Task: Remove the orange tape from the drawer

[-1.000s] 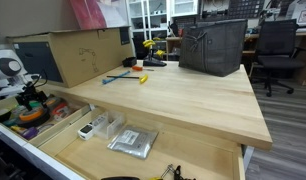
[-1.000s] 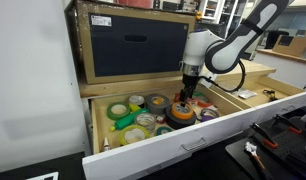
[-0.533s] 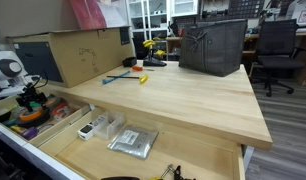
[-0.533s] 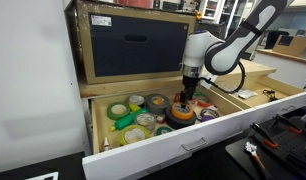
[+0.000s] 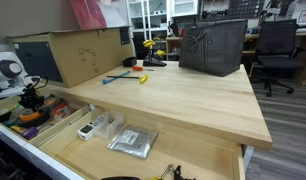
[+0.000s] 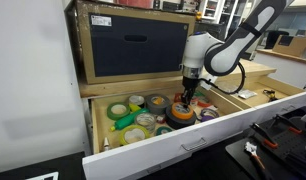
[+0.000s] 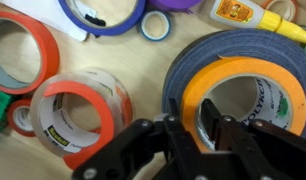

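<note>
red roll (image 7: 18, 50): far left of the wrist view, lying flat on the light wood floor, partly cut off by the edge.
Scotch roll (image 7: 78, 110): just right of the red roll; clear tape on a red core, lying flat.
purple roll (image 7: 103, 15): top edge, left of centre, over a white scrap.
pale-blue ring (image 7: 155, 25): small, just right of the purple roll.
black tape roll (image 7: 188, 65): wide and flat, filling the right half of the wrist view.
orange tape (image 7: 248, 85): inside the drawer, lying flat on top of the black tape roll with its hole facing up.
gripper (image 7: 205, 135): enters from the bottom edge of the wrist view, set over the near left part of the orange tape's ring.
fingers (image 7: 178, 140): one outside the ring and one inside its hole, drawn close about the ring's wall; whether they already pinch it cannot be told.
yellow-tipped bottle (image 7: 238, 12): top right, on its side.
drawer (image 6: 193, 140): pulled out below the wooden top in both exterior views, with the tape rolls crowded into its compartment under the arm (image 6: 228, 50).
</note>
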